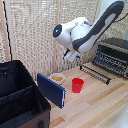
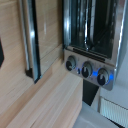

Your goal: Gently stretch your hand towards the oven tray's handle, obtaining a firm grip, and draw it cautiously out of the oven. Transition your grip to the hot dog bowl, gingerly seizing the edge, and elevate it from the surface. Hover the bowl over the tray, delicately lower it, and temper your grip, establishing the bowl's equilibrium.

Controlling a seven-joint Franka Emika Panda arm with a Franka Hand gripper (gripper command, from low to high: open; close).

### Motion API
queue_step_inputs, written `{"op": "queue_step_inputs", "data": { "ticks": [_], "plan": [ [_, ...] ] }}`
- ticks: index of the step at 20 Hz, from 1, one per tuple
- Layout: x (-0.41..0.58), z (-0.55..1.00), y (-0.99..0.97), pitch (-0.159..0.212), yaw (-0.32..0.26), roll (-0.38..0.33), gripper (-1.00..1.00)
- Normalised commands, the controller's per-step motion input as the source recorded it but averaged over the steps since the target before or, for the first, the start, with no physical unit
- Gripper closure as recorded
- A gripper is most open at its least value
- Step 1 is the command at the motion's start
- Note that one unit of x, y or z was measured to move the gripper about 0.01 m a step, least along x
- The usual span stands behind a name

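Note:
The oven (image 1: 114, 54) stands at the exterior view's right, dark with a silvery front. The oven's glass door lies open in front of it, with the door's handle (image 1: 93, 75) as its long front bar. The hot dog bowl (image 1: 57, 78) is white with yellow food and rests on the wooden table. My gripper (image 1: 71, 56) hangs in the air between the bowl and the door, touching neither. Its fingers are too blurred to read. The wrist view shows the oven (image 2: 90, 30), its knobs (image 2: 87, 69) and the dark handle bar (image 2: 29, 45).
A red cup (image 1: 77, 85) stands just beside the bowl, toward the oven door. A blue flat panel (image 1: 51, 90) leans against a large black fabric case (image 1: 20, 95) at the exterior view's left. A slatted screen (image 1: 35, 30) closes the back. The light wooden table (image 1: 95, 105) extends forward.

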Motion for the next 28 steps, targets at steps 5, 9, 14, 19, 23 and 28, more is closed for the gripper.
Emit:
{"op": "queue_step_inputs", "data": {
  "ticks": [5,9,14,19,23,28],
  "plan": [
    [0.296,-0.13,-0.48,0.000,0.015,-0.202,-1.00],
    [0.259,-0.09,-0.49,0.000,0.010,-0.164,-1.00],
    [0.154,0.00,-0.58,-0.002,-0.004,-0.095,-1.00],
    [0.013,0.00,-0.61,0.000,-0.047,-0.008,-1.00],
    [0.026,0.00,-0.65,0.000,-0.012,-0.003,-1.00],
    [0.010,0.00,-0.73,0.022,0.041,-0.009,-1.00]
  ]
}}
